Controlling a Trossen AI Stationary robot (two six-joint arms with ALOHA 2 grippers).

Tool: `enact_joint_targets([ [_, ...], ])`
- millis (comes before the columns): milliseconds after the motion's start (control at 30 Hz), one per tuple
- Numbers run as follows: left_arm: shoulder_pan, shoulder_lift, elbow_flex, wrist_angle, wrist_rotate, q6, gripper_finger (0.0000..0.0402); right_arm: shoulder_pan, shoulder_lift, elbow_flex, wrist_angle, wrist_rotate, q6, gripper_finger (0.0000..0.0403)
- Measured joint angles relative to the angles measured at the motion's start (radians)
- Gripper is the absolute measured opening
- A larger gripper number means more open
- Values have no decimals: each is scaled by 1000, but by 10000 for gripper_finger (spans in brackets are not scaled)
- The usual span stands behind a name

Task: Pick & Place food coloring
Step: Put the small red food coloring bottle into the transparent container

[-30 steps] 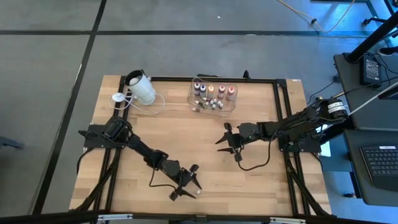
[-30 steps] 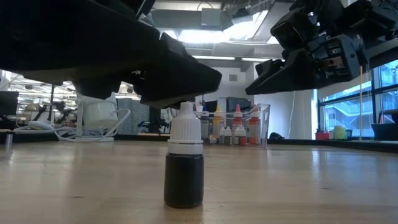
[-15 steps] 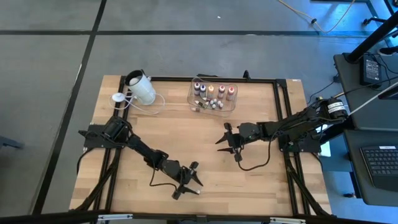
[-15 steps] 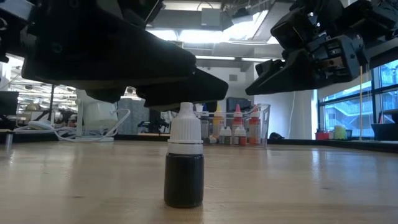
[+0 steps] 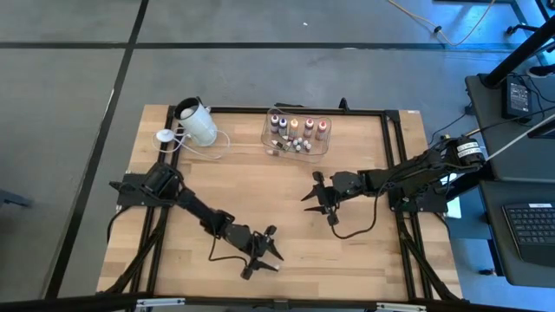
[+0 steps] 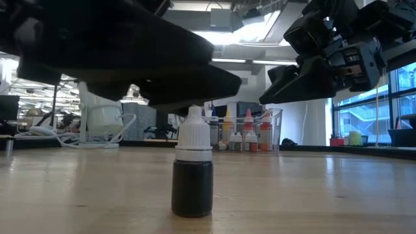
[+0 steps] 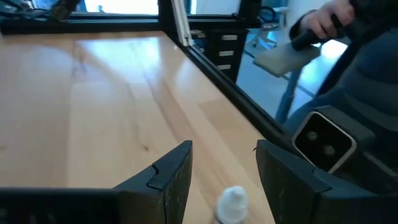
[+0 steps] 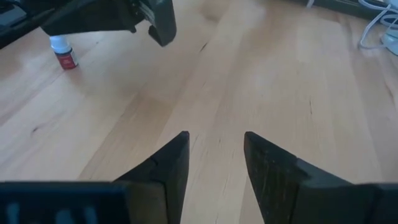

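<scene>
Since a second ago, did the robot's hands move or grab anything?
The left hand slid a little way back from the table's front edge, so it now hangs over the small red bottle, open and not gripping it. The bottle stayed upright where it stood. The right hand barely moved, open above the middle of the table. The clear tub of bottles and the white cup stayed put.

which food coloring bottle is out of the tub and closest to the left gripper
The lone dark bottle with the white cap, standing upright on the bare wood near the table's front edge under the open left gripper. The others sit in the clear tub.
</scene>
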Motion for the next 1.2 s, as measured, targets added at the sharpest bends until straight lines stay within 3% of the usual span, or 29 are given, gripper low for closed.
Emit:
enact_joint_targets([
  [267, -25, 0, 0, -26, 0, 74, 169, 0, 0, 0, 0, 0, -46, 156],
  [467, -28, 0, 0, -32, -57, 32, 169, 0, 0, 0, 0, 0, -63, 156],
  [1200, -45, 0, 0, -105, -104, 38, 168, 0, 0, 0, 4, 0, -89, 156],
])
